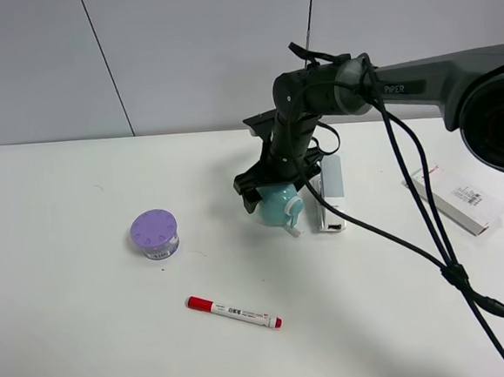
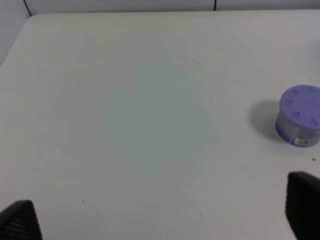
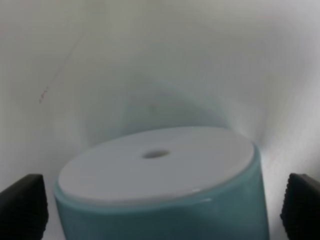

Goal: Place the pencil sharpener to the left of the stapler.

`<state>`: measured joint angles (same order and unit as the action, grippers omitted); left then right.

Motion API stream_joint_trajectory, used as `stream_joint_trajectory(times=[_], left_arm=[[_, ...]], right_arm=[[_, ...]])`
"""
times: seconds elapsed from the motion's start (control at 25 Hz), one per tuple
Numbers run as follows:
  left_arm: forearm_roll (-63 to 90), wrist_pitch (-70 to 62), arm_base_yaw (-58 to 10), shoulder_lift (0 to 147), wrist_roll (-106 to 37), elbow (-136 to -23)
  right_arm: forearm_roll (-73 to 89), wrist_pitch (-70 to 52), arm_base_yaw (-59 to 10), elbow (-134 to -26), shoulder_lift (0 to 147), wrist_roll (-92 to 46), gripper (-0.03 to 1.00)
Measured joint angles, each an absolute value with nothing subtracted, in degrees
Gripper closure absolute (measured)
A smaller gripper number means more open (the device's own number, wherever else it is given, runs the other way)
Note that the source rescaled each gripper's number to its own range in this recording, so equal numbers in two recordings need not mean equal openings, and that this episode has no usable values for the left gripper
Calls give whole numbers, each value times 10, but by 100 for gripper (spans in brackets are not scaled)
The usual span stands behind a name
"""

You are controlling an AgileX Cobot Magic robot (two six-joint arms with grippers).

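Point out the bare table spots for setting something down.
Bare: left of the purple container, and between it and the pencil sharpener. Also in front of the red marker. Crowded: the sharpener sits close beside the stapler.

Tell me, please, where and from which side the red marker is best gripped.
Grip the red marker at mid-barrel, coming straight down from above. It lies flat on the table, so its long sides are the only free faces. Set the fingers across its narrow width, probably turned to match its slight diagonal.
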<state>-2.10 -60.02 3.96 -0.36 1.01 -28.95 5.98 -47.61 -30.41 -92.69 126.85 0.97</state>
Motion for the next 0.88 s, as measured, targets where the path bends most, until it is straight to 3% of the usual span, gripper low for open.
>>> stream_joint_trajectory(times=[0.16,0.24,0.36,0.6,0.88], left_arm=[[-21,-600,40,-4,10,-290],[-21,-600,40,-4,10,-290],[-21,-600,40,-4,10,-290],[-21,-600,40,-4,10,-290],[-21,-600,40,-4,10,-290]], right_arm=[[62,-476,-304,-927,1269,12,12],[62,-476,-304,-927,1269,12,3],[59,-476,-304,-927,1269,12,-2],[49,-468,-304,-947,1269,12,-3],[27,-491,-305,-1052,1245,12,-3]])
